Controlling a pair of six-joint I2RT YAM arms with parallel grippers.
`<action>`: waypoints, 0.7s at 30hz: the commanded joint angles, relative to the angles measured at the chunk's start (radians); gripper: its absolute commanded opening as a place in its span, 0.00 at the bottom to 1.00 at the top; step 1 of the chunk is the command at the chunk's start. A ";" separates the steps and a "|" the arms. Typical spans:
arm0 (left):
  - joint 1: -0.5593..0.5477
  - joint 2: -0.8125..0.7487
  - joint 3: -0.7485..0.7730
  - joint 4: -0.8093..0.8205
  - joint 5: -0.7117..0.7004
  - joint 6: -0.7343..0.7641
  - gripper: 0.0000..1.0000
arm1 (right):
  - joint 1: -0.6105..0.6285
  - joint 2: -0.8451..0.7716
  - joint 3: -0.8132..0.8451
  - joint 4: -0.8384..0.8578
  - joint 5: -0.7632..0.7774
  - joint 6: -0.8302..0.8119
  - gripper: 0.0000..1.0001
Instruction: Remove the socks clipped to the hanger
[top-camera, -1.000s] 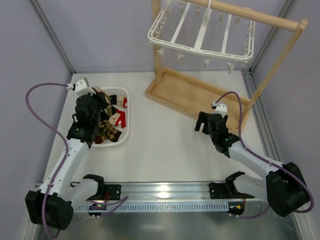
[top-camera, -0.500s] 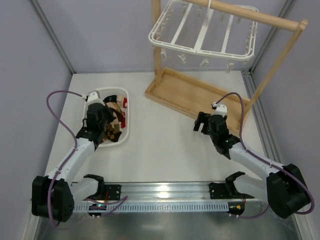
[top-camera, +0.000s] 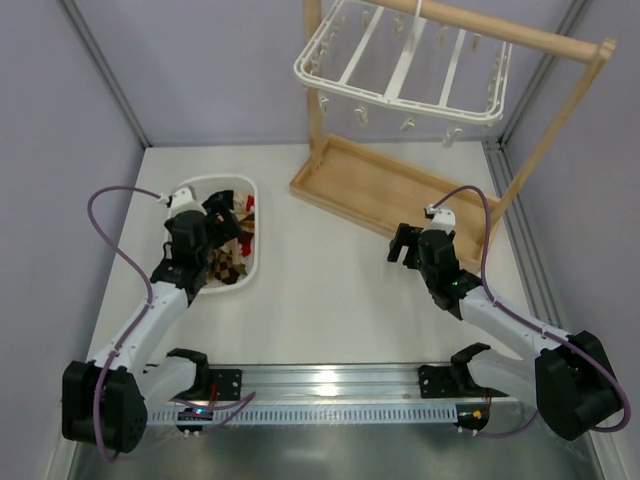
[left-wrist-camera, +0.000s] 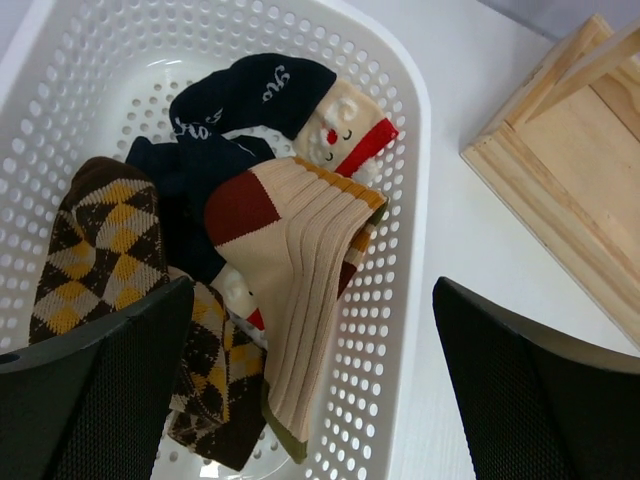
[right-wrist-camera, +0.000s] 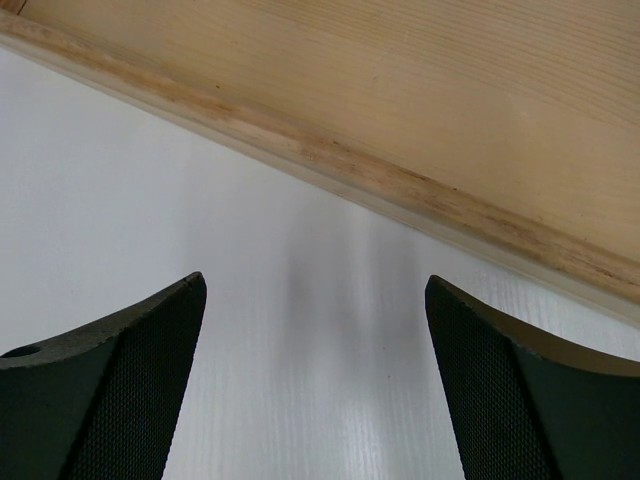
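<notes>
The white hanger (top-camera: 400, 70) hangs from the wooden rail at the back, and I see no socks on its dangling clips. The socks lie in the white perforated basket (left-wrist-camera: 415, 120): a navy one (left-wrist-camera: 240, 95), a brown argyle one (left-wrist-camera: 95, 250), a cream ribbed one with a dark red heel (left-wrist-camera: 300, 260) and a cream-and-red one (left-wrist-camera: 345, 135). My left gripper (left-wrist-camera: 312, 300) hovers open just above the cream ribbed sock, holding nothing. My right gripper (right-wrist-camera: 315, 290) is open over bare table, close to the wooden base.
The wooden rail stand has a tray-like base (top-camera: 390, 190) at the back right, whose edge (right-wrist-camera: 330, 160) lies just ahead of my right gripper. The basket (top-camera: 250, 270) sits at the left, with a metal rail (top-camera: 330, 385) along the near edge.
My left arm drew back and lowered over the basket, and its gripper went from shut to open, leaving the cream ribbed sock in the basket. The right arm has not moved.
</notes>
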 joint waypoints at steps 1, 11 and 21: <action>-0.003 -0.039 -0.022 0.033 -0.034 0.009 1.00 | -0.003 -0.013 0.002 0.042 0.004 0.016 0.90; -0.003 -0.023 -0.055 0.081 -0.018 0.026 1.00 | -0.003 -0.014 -0.015 0.069 0.007 -0.033 0.90; -0.003 -0.128 -0.108 0.099 -0.030 0.040 1.00 | -0.004 0.000 -0.016 0.080 0.007 -0.033 0.90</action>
